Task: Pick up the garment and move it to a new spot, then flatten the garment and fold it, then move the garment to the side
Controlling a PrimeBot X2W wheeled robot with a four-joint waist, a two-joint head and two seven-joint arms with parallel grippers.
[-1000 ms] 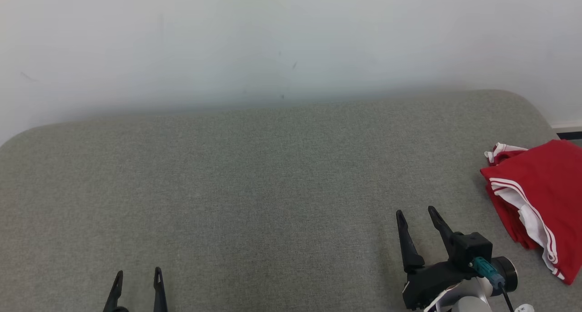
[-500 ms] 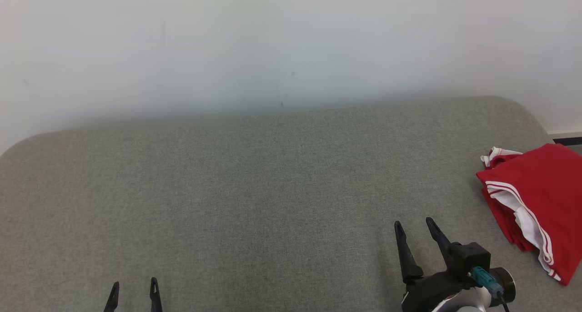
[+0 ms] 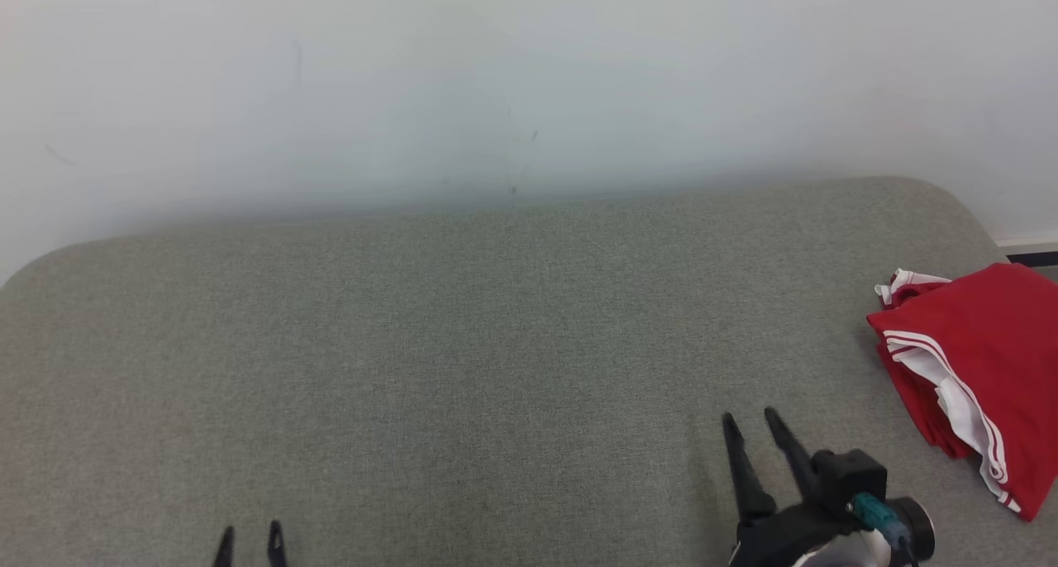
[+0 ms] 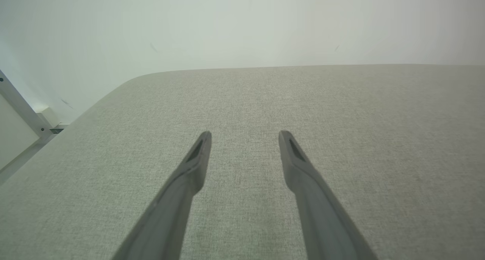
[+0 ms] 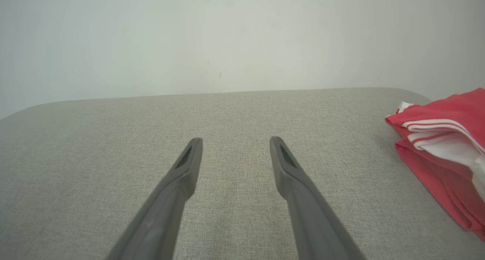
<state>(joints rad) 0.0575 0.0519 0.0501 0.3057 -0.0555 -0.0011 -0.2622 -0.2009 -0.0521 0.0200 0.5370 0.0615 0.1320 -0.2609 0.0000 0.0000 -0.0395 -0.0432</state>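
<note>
Your left gripper (image 3: 250, 536) was open wide and had nothing between its jaws. In the head view you saw just its two dark fingertips (image 3: 274, 534) at the near left edge. In the left wrist view its long grey fingers (image 4: 182, 184) were spread apart above bare cloth, and I couldn't tell whether they touched it.

Your right gripper (image 3: 750, 418) was spread just as wide and was also empty. It sat at the near right with its fingers pointing away from you and leaning slightly left. A small teal connector (image 3: 874, 513) with a black cable sat on the black wrist block behind it.

The red garment with white stripe trim (image 3: 984, 335) lay folded in a loose stack at the far right edge of the grey-green fabric-covered surface with rounded corners (image 3: 496, 344). Its white inner layers showed along the left and near edges. It was to the right of your right gripper and a little farther away, clearly apart from it, and well apart from the left gripper.

A plain pale wall (image 3: 496, 71) with a few faint scuffs stood behind the surface. A dark baseboard strip (image 3: 1029, 258) showed at the right, past the surface's corner. A grey metal frame bar (image 4: 19, 104) showed off the left end in the left wrist view.
</note>
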